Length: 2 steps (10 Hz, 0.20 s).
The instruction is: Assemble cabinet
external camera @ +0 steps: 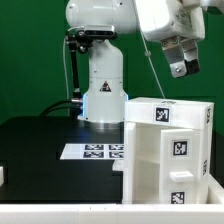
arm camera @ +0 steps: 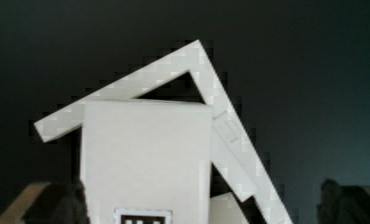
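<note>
overall light: bright on white parts, dark elsewhere; we see strong contrast in both views
exterior view exposure: arm base [external camera: 103,75] and cabinet [external camera: 165,150] near blown out, we lose surface detail on the whites
table [external camera: 40,140]: near black, no texture readable
marker board [external camera: 92,151]: evenly lit, tags legible but soft
shadows: cabinet inner faces shade to grey; gripper [external camera: 180,62] underside dark
sharpness, exterior view: low resolution, edges blocky, slight blur on gripper
wrist view: dim, dark blue-grey background, grainy
wrist view focus: cabinet [arm camera: 146,150] soft, edges smeared; fingers [arm camera: 40,205] at frame corners dark and blurred
glare: we spot none beyond white clipping
</note>
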Tool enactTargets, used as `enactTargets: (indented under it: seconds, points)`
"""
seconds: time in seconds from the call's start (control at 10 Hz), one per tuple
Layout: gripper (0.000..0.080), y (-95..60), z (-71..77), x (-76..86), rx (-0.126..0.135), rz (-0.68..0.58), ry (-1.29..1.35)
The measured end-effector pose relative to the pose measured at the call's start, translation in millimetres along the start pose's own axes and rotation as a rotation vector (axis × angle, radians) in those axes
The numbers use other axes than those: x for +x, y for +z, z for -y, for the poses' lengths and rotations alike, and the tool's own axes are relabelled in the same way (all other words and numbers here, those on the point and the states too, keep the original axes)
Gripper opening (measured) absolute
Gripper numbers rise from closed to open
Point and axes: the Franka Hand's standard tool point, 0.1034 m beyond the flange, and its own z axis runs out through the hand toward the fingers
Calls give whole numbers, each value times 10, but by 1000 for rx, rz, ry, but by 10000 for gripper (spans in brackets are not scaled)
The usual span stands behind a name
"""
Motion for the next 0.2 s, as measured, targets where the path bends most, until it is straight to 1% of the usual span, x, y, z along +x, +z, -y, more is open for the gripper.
enactTargets:
  seconds: [0.2]
  points:
    - [649, 7, -3, 1, -1, -1, -2]
